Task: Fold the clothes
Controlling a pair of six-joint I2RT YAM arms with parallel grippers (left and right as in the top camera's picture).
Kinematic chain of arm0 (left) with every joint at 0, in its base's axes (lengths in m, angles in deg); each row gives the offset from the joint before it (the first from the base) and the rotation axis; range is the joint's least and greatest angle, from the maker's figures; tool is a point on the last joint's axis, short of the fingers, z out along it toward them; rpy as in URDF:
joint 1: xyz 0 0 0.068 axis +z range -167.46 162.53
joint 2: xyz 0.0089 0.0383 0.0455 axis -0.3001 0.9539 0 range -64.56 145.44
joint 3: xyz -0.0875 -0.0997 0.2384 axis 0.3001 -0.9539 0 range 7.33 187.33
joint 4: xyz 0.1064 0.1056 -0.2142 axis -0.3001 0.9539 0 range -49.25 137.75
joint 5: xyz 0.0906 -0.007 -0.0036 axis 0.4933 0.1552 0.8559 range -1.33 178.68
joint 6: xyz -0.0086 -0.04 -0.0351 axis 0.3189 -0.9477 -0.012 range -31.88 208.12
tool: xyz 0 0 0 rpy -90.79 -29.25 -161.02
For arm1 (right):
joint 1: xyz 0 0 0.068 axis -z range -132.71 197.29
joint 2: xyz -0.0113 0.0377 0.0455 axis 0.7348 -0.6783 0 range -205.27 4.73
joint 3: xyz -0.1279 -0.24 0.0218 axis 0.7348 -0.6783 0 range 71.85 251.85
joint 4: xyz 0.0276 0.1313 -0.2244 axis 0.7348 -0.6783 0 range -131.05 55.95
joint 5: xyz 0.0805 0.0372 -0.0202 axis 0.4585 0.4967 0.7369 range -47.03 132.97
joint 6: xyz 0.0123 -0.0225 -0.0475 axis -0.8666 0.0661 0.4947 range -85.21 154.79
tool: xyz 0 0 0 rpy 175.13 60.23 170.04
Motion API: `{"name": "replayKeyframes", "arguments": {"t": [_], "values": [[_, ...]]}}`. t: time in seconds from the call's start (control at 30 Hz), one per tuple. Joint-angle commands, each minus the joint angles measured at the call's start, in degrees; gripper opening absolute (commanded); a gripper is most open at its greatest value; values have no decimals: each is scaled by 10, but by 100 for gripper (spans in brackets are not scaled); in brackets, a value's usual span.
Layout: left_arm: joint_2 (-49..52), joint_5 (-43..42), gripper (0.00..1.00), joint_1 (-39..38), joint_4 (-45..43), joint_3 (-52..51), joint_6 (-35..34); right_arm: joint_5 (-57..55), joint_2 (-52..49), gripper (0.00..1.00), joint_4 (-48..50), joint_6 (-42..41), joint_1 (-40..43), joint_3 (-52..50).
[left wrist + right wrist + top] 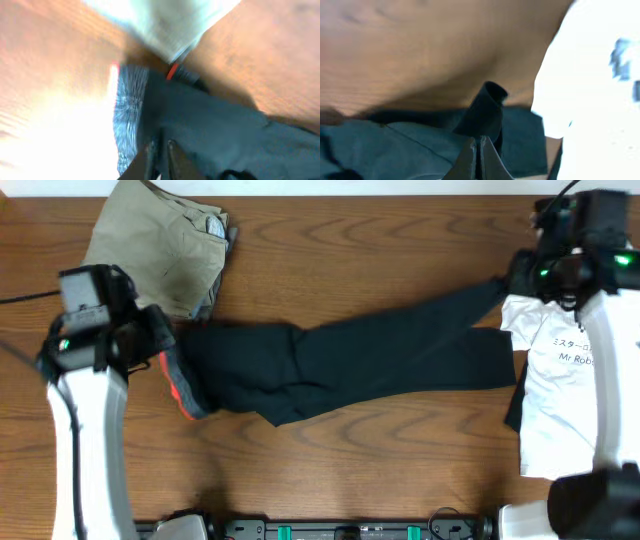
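The black trousers (360, 360) are long and thin and lie stretched across the middle of the table (350, 470), running from lower left to upper right. Their cloth is creased and partly doubled over itself near the left end. There the grey waistband (180, 385) shows its red-orange edge, bunched at the table surface. Two leg ends reach to the right: the lower one lies flat, the upper one narrows to a point.

That upper leg end meets the right gripper (510, 285). In the right wrist view its fingers (470, 157) are pressed together on a raised fold of the black cloth, which stands up above the tips.

The left gripper (160, 345) sits at the waistband end. In the left wrist view its fingers (150, 155) stand close with a slim gap over the black cloth, beside the grey band. The blur makes it impossible to tell whether they pinch anything.

Khaki trousers (160, 250) lie at the upper left, just beyond the waistband. A white T-shirt (560, 380) lies at the right, touching the leg ends.
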Motion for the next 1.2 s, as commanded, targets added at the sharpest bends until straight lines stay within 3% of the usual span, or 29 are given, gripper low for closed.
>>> {"name": "replayKeyframes", "arguments": {"t": [0.0, 0.03, 0.33, 0.6, 0.87, 1.0, 1.17], "values": [[-58, 7, 17, 2, 1, 9, 32, 0, 35, 1, -4, 21, 14, 29], [-72, 7, 21, 2, 1, 9, 38, 0, 43, 1, -2, 25, 17, 31], [-89, 3, 22, 1, 9, 6, 47, 22, 69, 1, -18, 55, 24, 39], [45, 2, 22, 1, -7, 6, 57, 6, 55, 1, -53, 61, 38, 30], [205, 3, 23, 2, -87, 6, 69, 32, 23, 1, -40, 91, 48, 22], [254, 3, 33, 2, -130, 6, 68, 33, 11, 1, -39, 94, 48, 22], [286, 30, 61, 4, -145, 6, 68, 32, 9, 1, -39, 96, 48, 21]]}}
